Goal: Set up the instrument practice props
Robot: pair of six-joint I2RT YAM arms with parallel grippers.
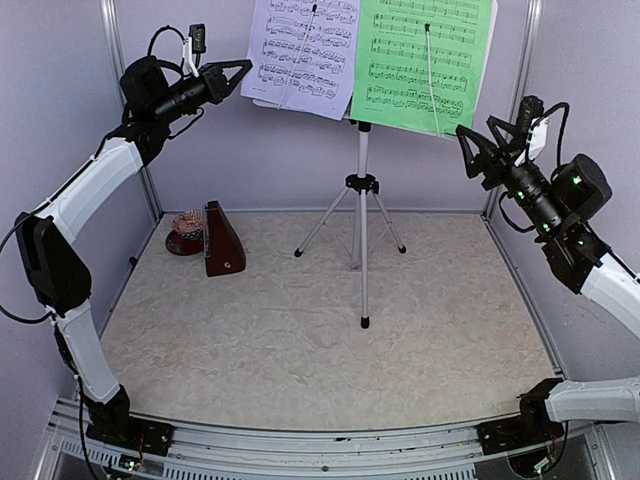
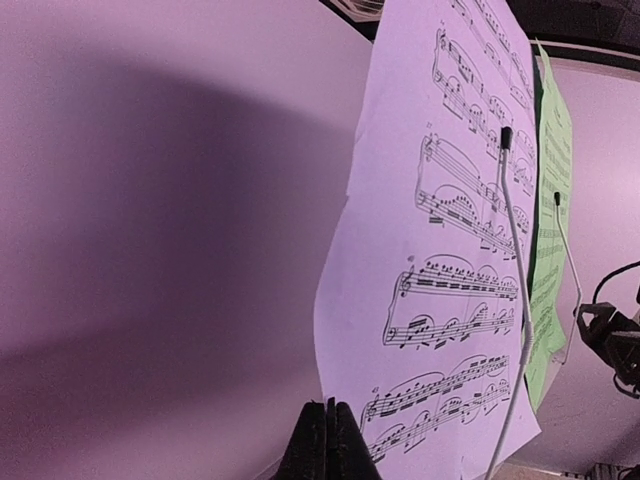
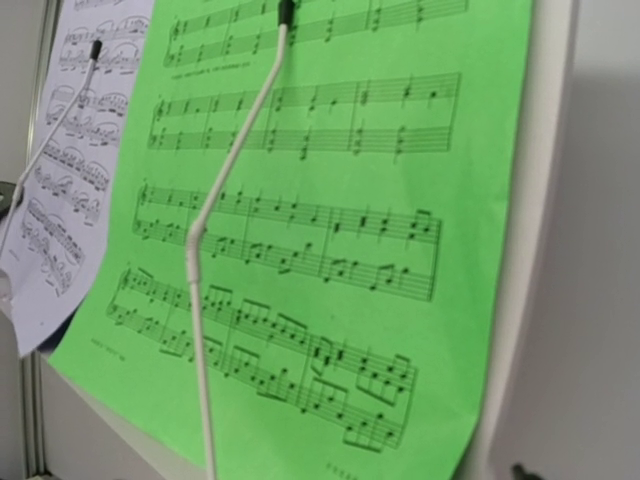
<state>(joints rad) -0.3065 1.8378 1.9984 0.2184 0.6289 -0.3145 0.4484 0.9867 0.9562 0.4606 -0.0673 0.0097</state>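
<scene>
The silver tripod music stand stands at the back middle of the table. A pale lavender music sheet and a green music sheet rest side by side on its desk, each under a thin white retaining wire. The brown pyramid metronome stands on the table at the left. My left gripper is shut, its tips right at the lavender sheet's left edge; I cannot tell if paper is pinched. My right gripper hangs open just right of the green sheet, apart from it.
A round reddish object lies behind the metronome by the left wall. Metal frame posts rise at the back corners. The stand's legs spread over the back middle of the marbled table.
</scene>
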